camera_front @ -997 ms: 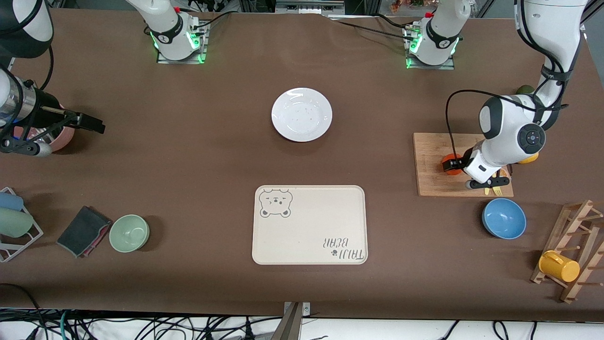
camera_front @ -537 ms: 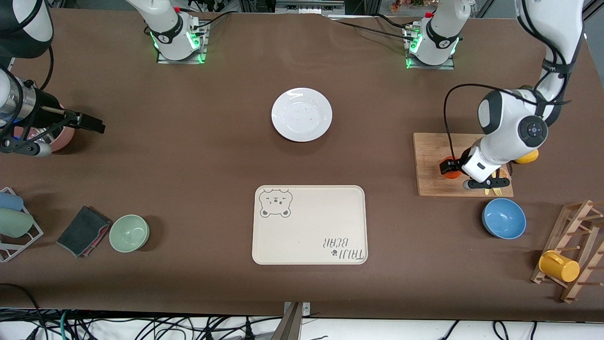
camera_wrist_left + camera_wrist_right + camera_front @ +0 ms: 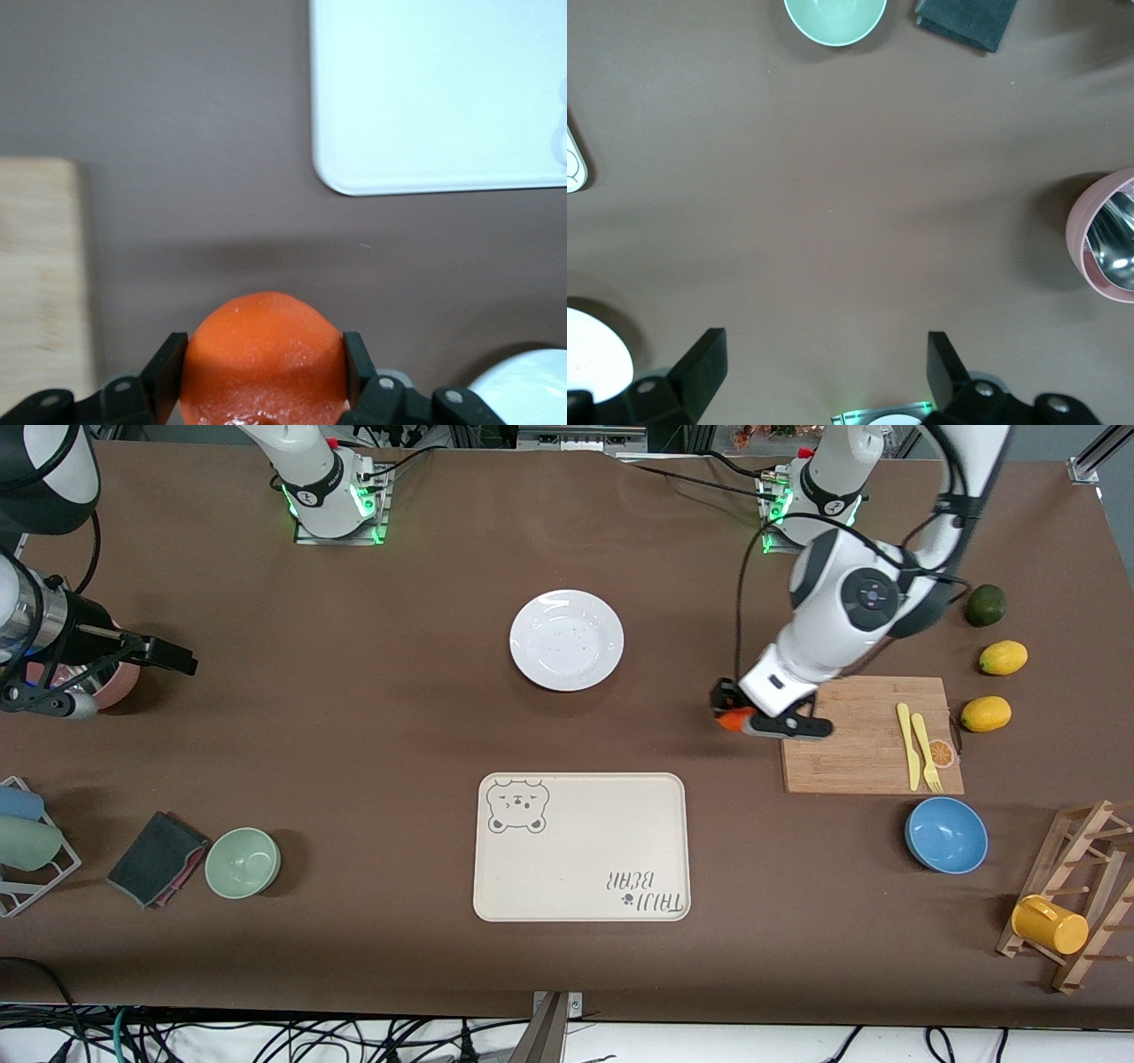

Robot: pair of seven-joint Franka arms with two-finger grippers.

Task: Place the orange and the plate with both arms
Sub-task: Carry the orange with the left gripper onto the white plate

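The orange [image 3: 732,721] is small, round and bright orange-red. My left gripper [image 3: 728,712] is shut on it and holds it over the bare table just off the edge of the wooden cutting board [image 3: 850,753], on the plate's side. In the left wrist view the orange [image 3: 263,350] sits between both black fingers. The white plate [image 3: 566,639] lies in the table's middle, farther from the front camera than the cream bear-print tray [image 3: 581,846]. My right gripper [image 3: 168,657] is open and empty, waiting over the right arm's end of the table; the plate's rim shows in its wrist view [image 3: 594,359].
Two lemons [image 3: 1003,657] and a dark green fruit [image 3: 985,605] lie beside the board. Yellow cutlery [image 3: 917,744] lies on it. A blue bowl [image 3: 946,834], a mug rack [image 3: 1076,886], a green bowl [image 3: 243,862], a dark cloth [image 3: 158,857] and a pink bowl [image 3: 120,682] stand around.
My left gripper has lifted the orange off the cutting board and carried it toward the table's middle, uncovering the lemons and green fruit. The right arm has not moved.
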